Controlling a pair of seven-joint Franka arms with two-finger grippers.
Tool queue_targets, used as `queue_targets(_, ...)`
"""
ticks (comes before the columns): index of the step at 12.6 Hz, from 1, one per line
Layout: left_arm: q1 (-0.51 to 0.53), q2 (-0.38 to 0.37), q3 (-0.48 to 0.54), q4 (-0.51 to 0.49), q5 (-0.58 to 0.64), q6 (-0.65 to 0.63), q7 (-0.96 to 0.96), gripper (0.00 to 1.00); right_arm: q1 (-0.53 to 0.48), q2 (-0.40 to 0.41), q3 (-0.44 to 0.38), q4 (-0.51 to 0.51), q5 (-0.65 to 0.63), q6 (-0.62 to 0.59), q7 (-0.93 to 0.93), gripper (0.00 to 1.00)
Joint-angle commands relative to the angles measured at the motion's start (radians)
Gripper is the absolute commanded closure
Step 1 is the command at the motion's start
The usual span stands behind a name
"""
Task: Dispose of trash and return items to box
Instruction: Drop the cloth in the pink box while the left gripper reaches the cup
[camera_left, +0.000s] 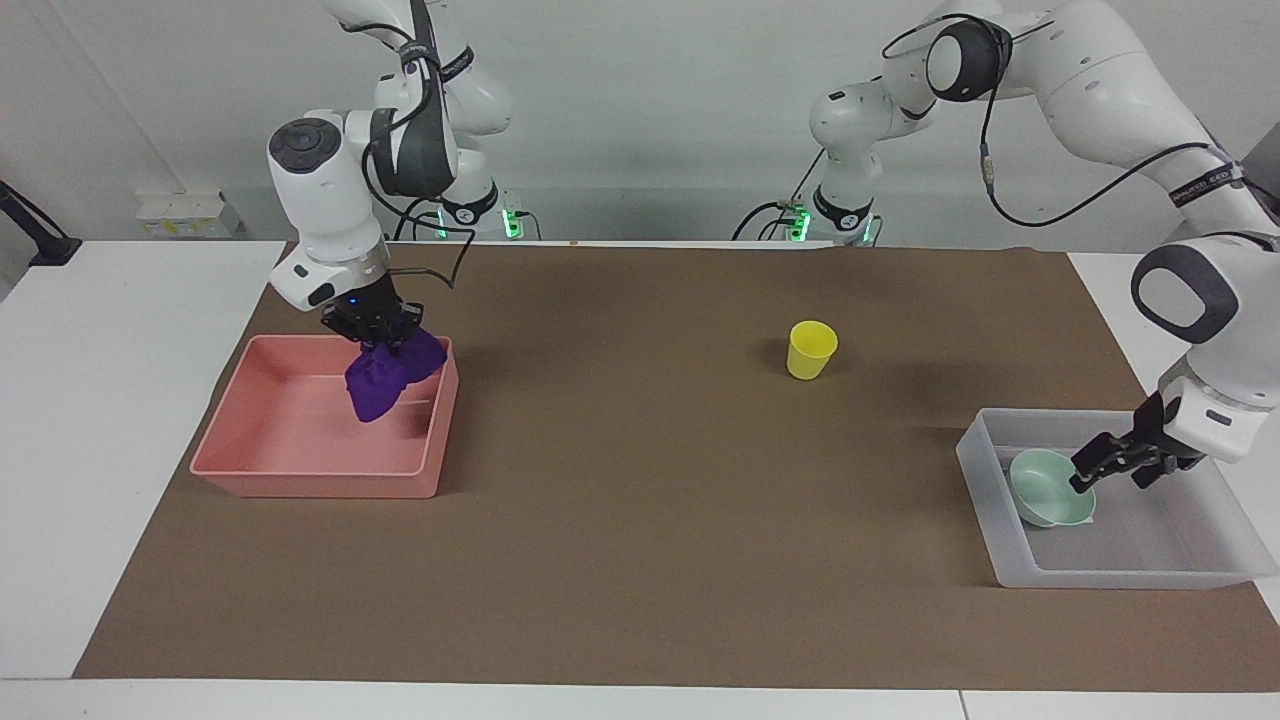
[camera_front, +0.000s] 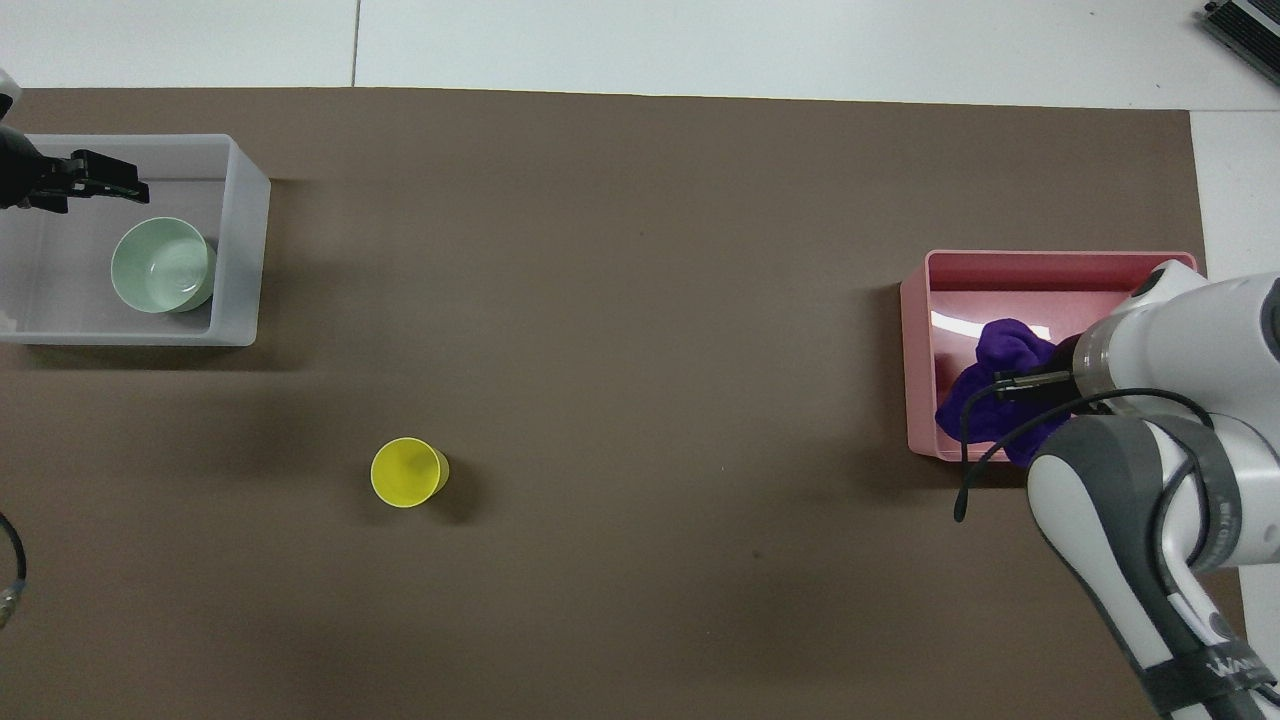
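— What have you got in your right gripper (camera_left: 385, 335)?

— My right fingers are clamped on the top of the purple cloth (camera_left: 388, 371). I hold it over the pink tub (camera_left: 300, 470), above the tub's corner nearest the robots and toward the table's middle. The cloth hangs with its long axis running down from my fingers, its loose end pointing into the tub.

— Is it touching the tub floor?

— I cannot tell; the low end hangs inside the tub's outline.

— And your left gripper (camera_left: 1112, 467)?

— It is over the translucent tray (camera_left: 1120, 578), which sits at the left arm's end of the brown mat (camera_left: 640, 560), toward the table edge away from the robots. My left fingers are spread apart and hold nothing. In the facing view they are just beside the mint bowl (camera_left: 1048, 487); from above they stand clear of it.

— Where does the bowl lie?

— Inside the tray, mouth up, close to the wall facing the table's middle.

— The yellow cup (camera_left: 810, 349)?

— Upright on the mat, mouth up, well apart from tray and tub, nearer the robots than the tray.
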Motion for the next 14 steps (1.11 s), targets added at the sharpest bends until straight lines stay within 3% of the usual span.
queue_targets(1,-0.041,-0.108,0.01,-0.04,-0.003,-0.181,-0.04,0.0,-0.009,0.029,0.011,0.0,0.03,0.035,-0.033,1.0)
queue_targets(2,-0.062,-0.152,0.011,-0.063,-0.003,-0.221,-0.073,0.0,-0.006,0.031,0.013,0.0,0.03,0.035,-0.032,1.0)
queue_targets(3,-0.093,-0.213,0.01,-0.116,-0.005,-0.22,-0.106,0.0,-0.006,0.031,0.011,0.002,0.03,0.033,-0.032,0.92)
queue_targets(4,-0.129,-0.266,0.01,-0.167,-0.005,-0.218,-0.138,0.0,-0.008,0.029,0.011,0.002,0.03,0.033,-0.032,0.69)
queue_targets(6,-0.192,-0.356,0.01,-0.291,-0.005,-0.211,-0.199,0.0,-0.006,0.028,0.013,0.006,0.03,0.035,-0.027,0.33)
queue_targets(7,-0.226,-0.416,0.01,-0.381,-0.005,-0.208,-0.224,0.0,-0.006,0.022,0.014,0.009,0.03,0.033,-0.024,0.2)
queue_targets(11,-0.34,-0.58,0.007,-0.711,-0.046,-0.087,-0.262,0.0,-0.011,0.011,0.011,0.092,0.029,-0.025,-0.015,0.1)
queue_targets(14,-0.453,-0.593,0.007,-0.874,-0.049,0.041,-0.352,0.0,-0.012,0.008,0.013,0.214,0.007,-0.144,0.123,0.09)
